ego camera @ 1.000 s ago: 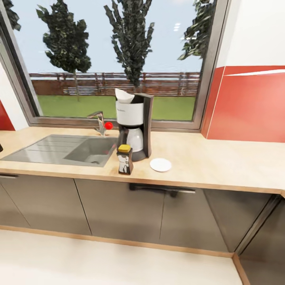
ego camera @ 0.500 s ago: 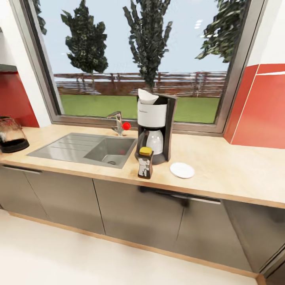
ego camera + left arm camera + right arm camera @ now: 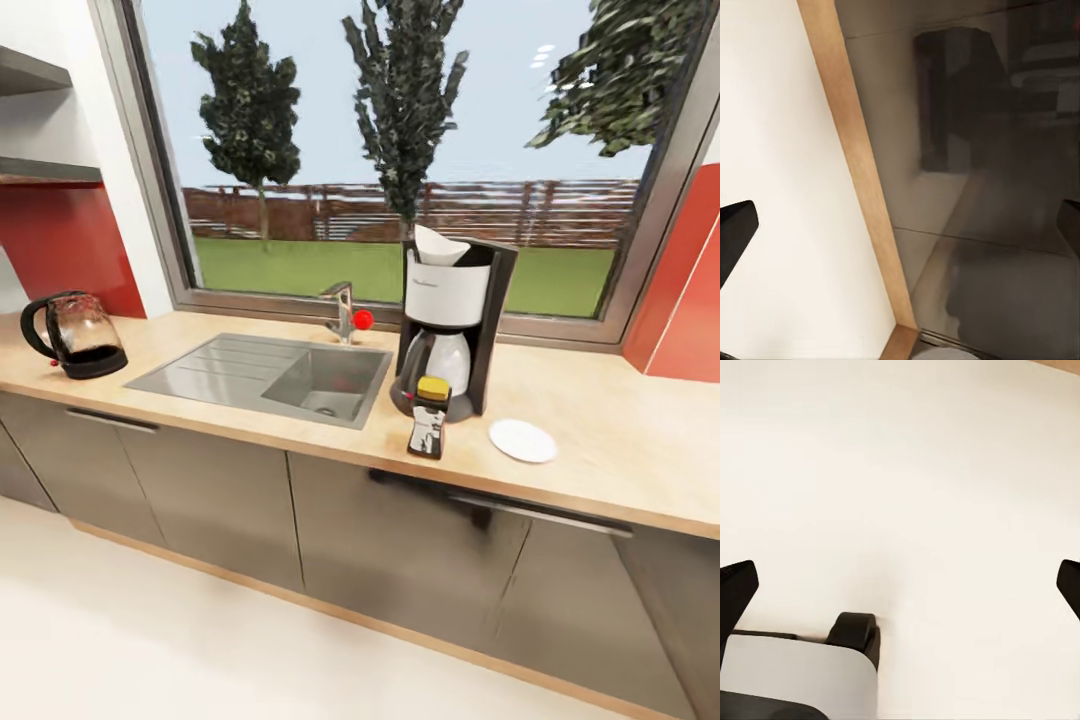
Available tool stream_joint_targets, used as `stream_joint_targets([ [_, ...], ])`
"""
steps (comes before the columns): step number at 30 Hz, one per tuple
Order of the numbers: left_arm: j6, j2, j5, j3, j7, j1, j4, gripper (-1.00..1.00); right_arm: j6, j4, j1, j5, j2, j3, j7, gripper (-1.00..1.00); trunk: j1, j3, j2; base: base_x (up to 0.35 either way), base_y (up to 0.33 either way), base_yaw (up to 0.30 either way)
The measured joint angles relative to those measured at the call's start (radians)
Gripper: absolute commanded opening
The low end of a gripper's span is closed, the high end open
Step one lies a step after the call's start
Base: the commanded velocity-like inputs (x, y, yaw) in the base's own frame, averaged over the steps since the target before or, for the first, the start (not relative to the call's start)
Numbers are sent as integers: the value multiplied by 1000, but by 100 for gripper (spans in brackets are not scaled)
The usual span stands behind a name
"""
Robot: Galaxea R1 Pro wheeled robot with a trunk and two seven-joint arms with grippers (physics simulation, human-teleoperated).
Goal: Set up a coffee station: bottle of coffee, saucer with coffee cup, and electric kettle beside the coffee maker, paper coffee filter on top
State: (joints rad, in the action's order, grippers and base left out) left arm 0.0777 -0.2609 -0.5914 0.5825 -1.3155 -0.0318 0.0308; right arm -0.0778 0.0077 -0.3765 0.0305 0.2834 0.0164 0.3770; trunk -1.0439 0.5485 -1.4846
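View's swung left so the electric kettle [image 3: 76, 334] now shows at the countertop's [image 3: 620, 450] left end, well apart from the coffee maker [image 3: 452, 330], and with both hands wide open and empty, a sloppy grab could tip it.

— Head camera?
— Stands back from the countertop [image 3: 620, 470], facing the window [image 3: 400, 160] and looking down on it.
— Left wrist?
— Close to the cabinet fronts [image 3: 982, 225], aimed where the wooden plinth [image 3: 859, 172] meets the floor [image 3: 787, 172].
— Right wrist?
— Faces the pale floor (only the robot's base and a bit of plinth give bearings). Head and left wrist share cabinets and plinth.
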Motion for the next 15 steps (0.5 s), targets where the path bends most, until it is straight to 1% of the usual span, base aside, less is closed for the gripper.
stream_joint_targets([
  [10,0,0,0,0,0,0,0,100,0,0,0,0,0,0,1,100,0,0,0,145,301,10],
  [15,0,0,0,0,0,0,0,100,0,0,0,0,0,0,0,100,0,0,0,165,272,200],
])
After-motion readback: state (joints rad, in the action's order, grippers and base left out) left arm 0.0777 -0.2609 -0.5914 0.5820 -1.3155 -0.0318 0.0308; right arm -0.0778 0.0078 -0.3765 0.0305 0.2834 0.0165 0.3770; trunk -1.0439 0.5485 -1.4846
